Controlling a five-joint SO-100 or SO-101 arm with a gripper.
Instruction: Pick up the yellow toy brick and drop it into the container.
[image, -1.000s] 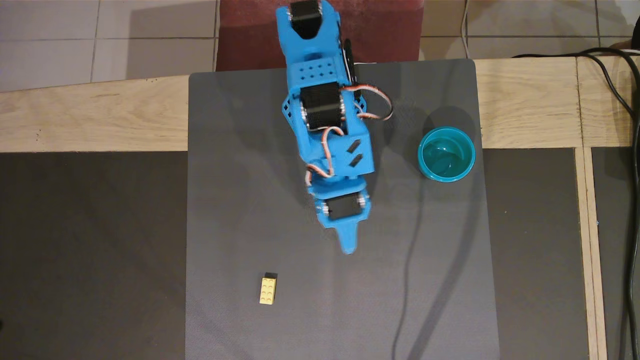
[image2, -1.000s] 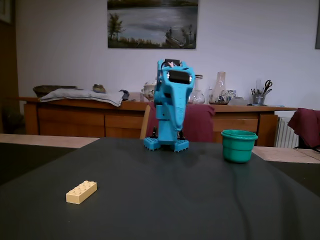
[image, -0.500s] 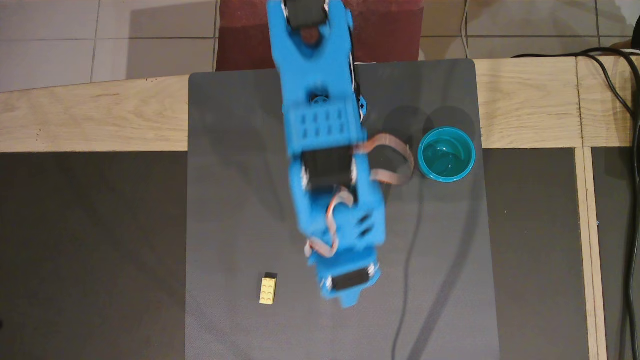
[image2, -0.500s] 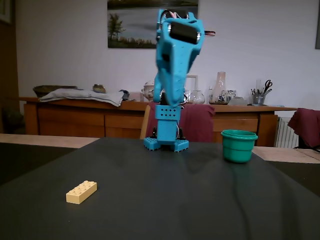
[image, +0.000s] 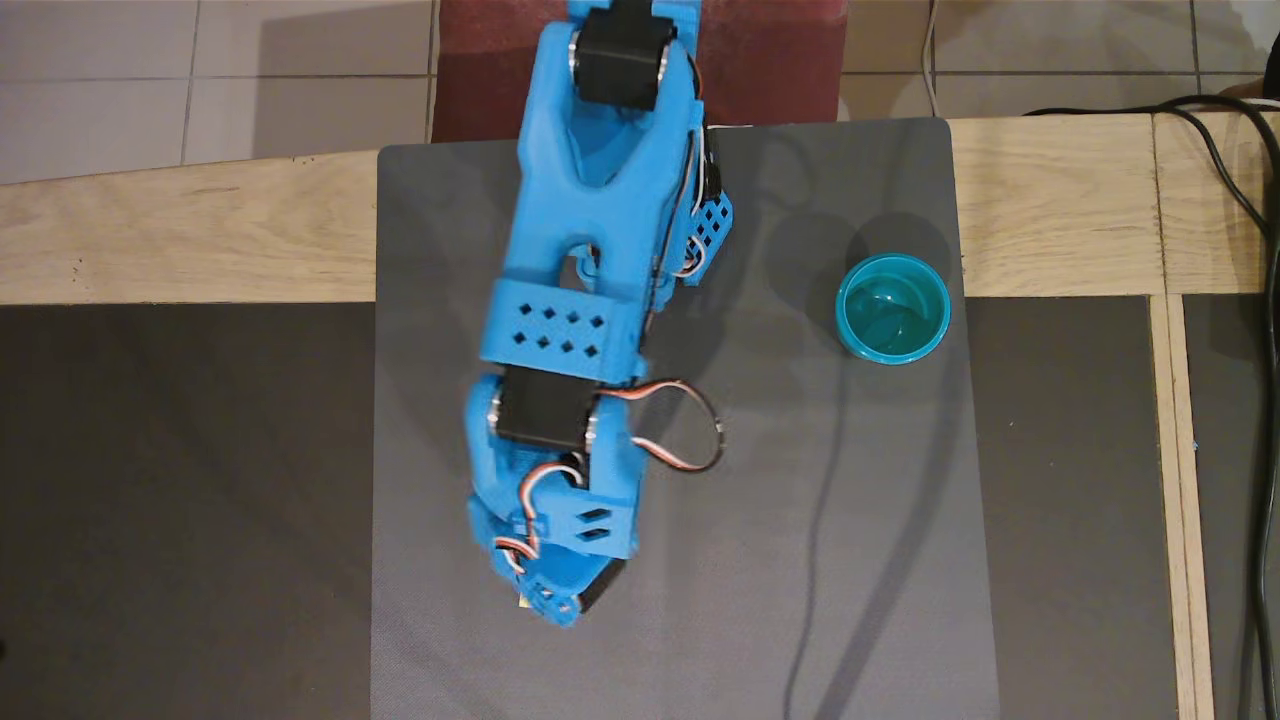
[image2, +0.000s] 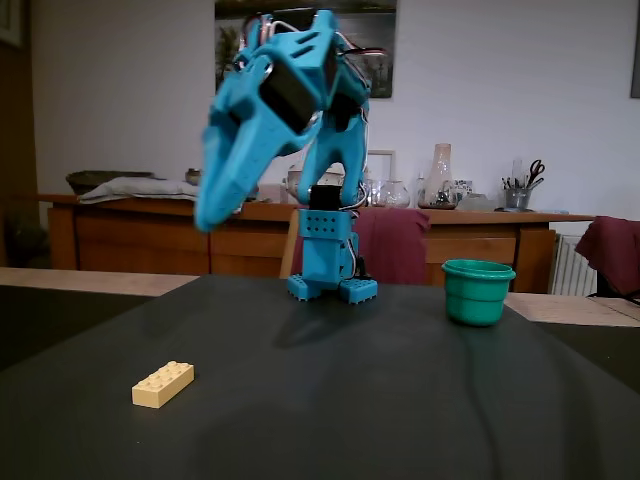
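The yellow toy brick (image2: 163, 384) lies flat on the dark grey mat (image2: 330, 400), at the near left in the fixed view. My blue gripper (image2: 207, 218) hangs well above the mat, pointing down and to the left, a little right of the brick and clear of it. Its jaws look closed and hold nothing. In the overhead view the gripper (image: 558, 606) is near the mat's lower middle, and the arm hides almost all of the brick. The teal container (image: 892, 352) stands upright and empty at the mat's right edge; it also shows in the fixed view (image2: 478, 300).
The arm's base (image2: 330, 270) stands at the far edge of the mat (image: 800, 500). A wooden table border (image: 180, 240) runs around the mat. Black cables (image: 1245, 200) lie at the far right. A sideboard with clutter (image2: 440, 215) stands behind the table.
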